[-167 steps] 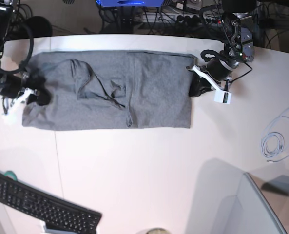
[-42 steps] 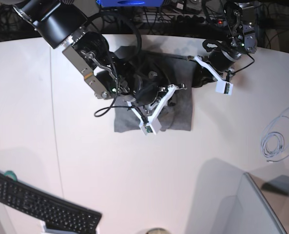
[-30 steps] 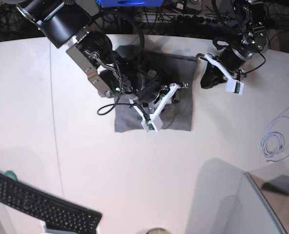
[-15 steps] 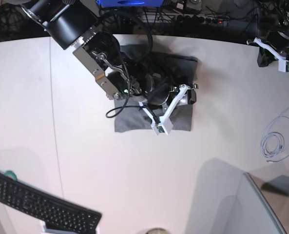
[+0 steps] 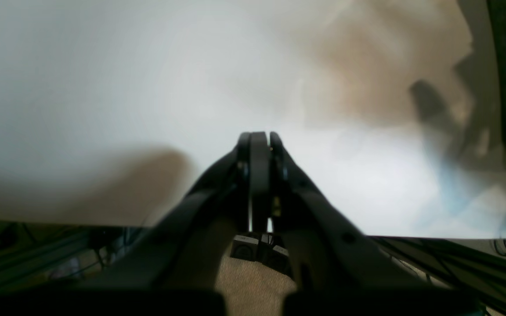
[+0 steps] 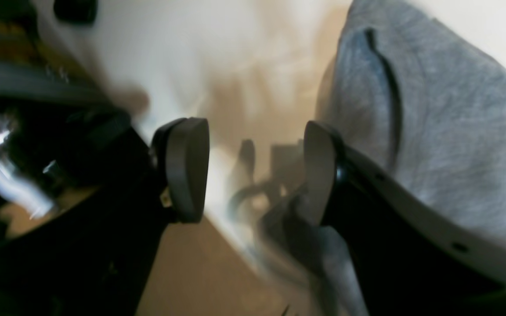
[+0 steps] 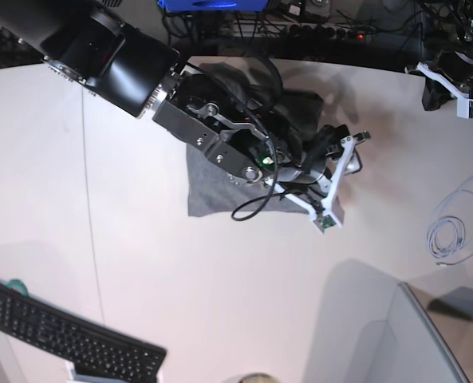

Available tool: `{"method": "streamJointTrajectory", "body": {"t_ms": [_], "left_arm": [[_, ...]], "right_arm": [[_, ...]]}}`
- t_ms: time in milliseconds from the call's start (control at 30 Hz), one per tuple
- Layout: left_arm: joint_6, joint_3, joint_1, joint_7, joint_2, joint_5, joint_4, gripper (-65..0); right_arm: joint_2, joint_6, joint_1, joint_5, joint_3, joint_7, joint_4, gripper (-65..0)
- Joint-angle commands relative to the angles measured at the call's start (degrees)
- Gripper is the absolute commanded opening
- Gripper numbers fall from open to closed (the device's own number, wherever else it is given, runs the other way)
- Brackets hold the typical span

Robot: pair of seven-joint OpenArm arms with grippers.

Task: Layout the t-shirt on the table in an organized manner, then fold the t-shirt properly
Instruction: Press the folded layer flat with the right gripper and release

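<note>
Letting go cleanly after the fold

Working from the biggest thing down, we start with the table (image 7: 220, 319), wide and white, with the t-shirt (image 7: 208, 195) lying as a compact grey block toward twelve o'clock of its middle in the base view. Most of that block is hidden under the right arm (image 7: 116, 56), which reaches in from about ten o'clock and lies across it. We judge the fold itself as laid and the step in hand as the release and retreat.

The right gripper (image 6: 253, 169) sits at the three o'clock edge of the cloth, jaws spread apart with nothing between them; in the right wrist view the grey knit lies beside and behind one finger (image 6: 319, 171), and bare table shows through the gap. To do this well, we would lift straight up before swinging away, so that finger does not drag the top layer and reopen the fold.

The left gripper (image 5: 259, 145) hangs near two o'clock at the table's far rim, jaws pressed together and holding nothing, well apart from the shirt. We would keep it there until the right arm is clear.
</note>
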Motion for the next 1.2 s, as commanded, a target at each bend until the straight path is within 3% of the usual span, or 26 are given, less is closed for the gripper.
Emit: {"method": "streamJointTrajectory", "body": {"t_ms": [0,133,267,333,433,533,700,900,1000,1167], "left_arm": [[-0.5,-0.5,0.1,-1.2,-0.9,-1.0,0.6,-65.0],[-0.5,-0.8,0.1,-1.3,-0.9,-0.8,0.5,-65.0],[-0.5,-0.8,0.3,-1.3,-0.9,-1.0,0.4,-65.0],[-0.5,-0.8,0.4,-1.3,-0.9,-1.0,0.4,-65.0],[-0.5,-0.8,0.3,-1.3,-0.9,-1.1,0.3,-65.0],[-0.5,-0.8,0.1,-1.3,-0.9,-1.1,0.3,-65.0],[-0.5,-0.6,-0.7,-1.3,-0.9,-1.0,0.3,-65.0],[-0.5,-0.4,-0.7,-1.3,-0.9,-1.1,0.3,-65.0],[-0.5,-0.4,-0.7,-1.3,-0.9,-1.1,0.3,-65.0],[-0.5,-0.8,-0.7,-1.3,-0.9,-1.1,0.3,-65.0]], "right_arm": [[-1.2,-0.4,1.9,0.8,-0.7,0.7,3.7,-32.9],[1.1,-6.9,4.1,0.7,0.1,-5.3,11.4,-32.9],[6.9,-9.6,3.8,0.7,4.4,-7.7,13.5,-33.9],[10.8,-9.6,2.3,0.9,6.4,-7.6,13.7,-42.5],[15.0,-9.4,-1.2,0.7,10.8,-7.5,14.1,-65.0],[17.9,-9.3,-3.9,0.6,13.0,-6.3,14.2,-63.0],[21.9,-9.3,-5.7,0.6,13.0,-1.7,14.0,-65.0],[22.5,-9.2,-6.8,0.6,12.9,-1.7,13.1,-65.0],[22.3,-9.2,-6.6,0.6,9.1,-1.6,12.4,-65.0],[19.5,-8.3,-6.4,0.6,4.6,-1.6,10.9,-65.0]]}}
